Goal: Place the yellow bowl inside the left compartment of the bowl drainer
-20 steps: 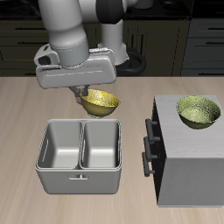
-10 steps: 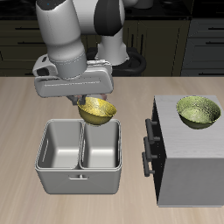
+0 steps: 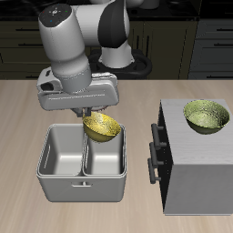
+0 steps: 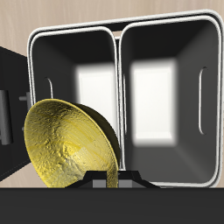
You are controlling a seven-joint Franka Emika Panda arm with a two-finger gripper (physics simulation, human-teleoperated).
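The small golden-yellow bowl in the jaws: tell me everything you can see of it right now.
The small round golden-yellow bowl has a shiny, speckled, hammered-looking surface. It is held off the table, tilted, its hollow showing in the wrist view, with the gripper pinching its rim. It hangs above the gray brushed-metal two-well bowl drainer, over the back of the well nearer the big gray box, close to the divider. It touches nothing but the jaws, and both wells look empty.

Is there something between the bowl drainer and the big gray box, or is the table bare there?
In the exterior view only a bare strip of the table shows between the bowl drainer and the gray box, whose dark handles face that gap.
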